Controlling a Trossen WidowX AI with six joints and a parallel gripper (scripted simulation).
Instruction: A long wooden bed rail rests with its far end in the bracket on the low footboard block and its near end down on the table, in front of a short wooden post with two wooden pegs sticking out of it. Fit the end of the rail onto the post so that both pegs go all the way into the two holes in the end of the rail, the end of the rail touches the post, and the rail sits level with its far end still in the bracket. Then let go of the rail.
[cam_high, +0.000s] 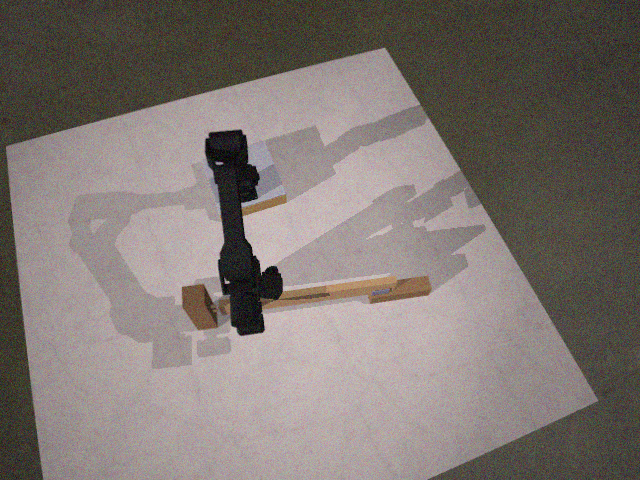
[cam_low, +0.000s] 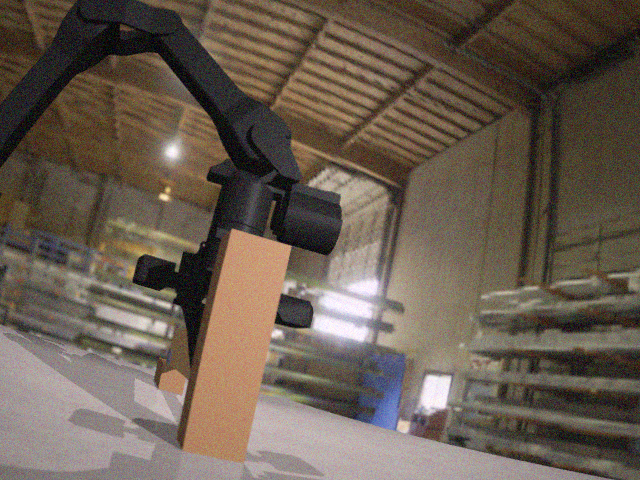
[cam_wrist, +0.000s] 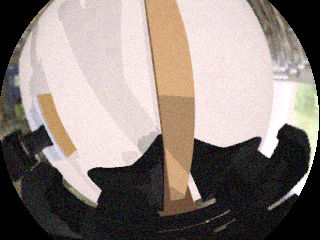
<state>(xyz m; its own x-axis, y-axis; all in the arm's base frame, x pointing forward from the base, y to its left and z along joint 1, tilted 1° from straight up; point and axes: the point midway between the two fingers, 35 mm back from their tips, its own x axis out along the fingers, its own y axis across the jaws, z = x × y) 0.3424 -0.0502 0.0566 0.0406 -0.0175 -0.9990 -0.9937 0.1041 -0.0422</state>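
The wooden rail (cam_high: 351, 288) (cam_wrist: 172, 50) runs from the footboard block (cam_high: 414, 288) (cam_low: 172, 382) toward the short wooden post (cam_high: 195, 297) (cam_low: 238, 351). Its far end lies in the bracket on that block. Its near end appears raised off the table and faces the post across a small gap, where the dark pegs (cam_high: 212, 308) show. Whether the peg tips are in the holes cannot be told. My gripper (cam_wrist: 169, 136) is shut on the rail close to its near end. In the top view the arm covers the fingers; in the exterior view the post hides the grip and the near end.
A flat block with a pale blue top and wooden side (cam_high: 266, 205) (cam_wrist: 56, 125) lies on the table (cam_high: 310, 387) behind the rail, partly under the arm. The arm reaches over it to the rail. Shadows cross the table around the rail and post.
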